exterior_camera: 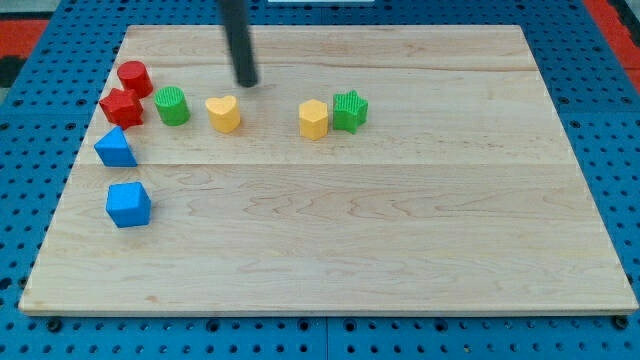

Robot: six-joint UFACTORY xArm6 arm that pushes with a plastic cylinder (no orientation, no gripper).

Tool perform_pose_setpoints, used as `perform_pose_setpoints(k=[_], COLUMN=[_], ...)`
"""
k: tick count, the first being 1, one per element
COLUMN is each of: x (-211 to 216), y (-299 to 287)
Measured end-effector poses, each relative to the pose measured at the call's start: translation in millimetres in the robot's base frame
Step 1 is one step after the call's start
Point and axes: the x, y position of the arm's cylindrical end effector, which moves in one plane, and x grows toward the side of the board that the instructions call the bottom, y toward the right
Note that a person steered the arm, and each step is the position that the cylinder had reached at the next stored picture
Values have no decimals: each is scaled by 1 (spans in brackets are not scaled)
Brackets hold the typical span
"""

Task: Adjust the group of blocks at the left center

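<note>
My tip [247, 83] rests on the board just above and to the right of the yellow heart block [223, 113], apart from it. At the view's left stand a red cylinder [134, 77], a red star block [121, 106], a green cylinder [172, 105], a blue triangular block [115, 148] and a blue cube-like block [128, 204]. The red star touches the red cylinder. Further right a yellow hexagonal block [313, 119] stands just beside a green star block [350, 110].
The wooden board [400, 230] lies on a blue pegboard table [30, 200]. The blocks at the left sit close to the board's left edge.
</note>
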Motion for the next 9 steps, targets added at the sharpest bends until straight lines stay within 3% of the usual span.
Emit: perform_pose_setpoints(k=[1,2,3,5,6,7,8,9], x=[20,70,77,69,69,71,62,82], y=[116,148,116,-41,-50,-109,-43,62])
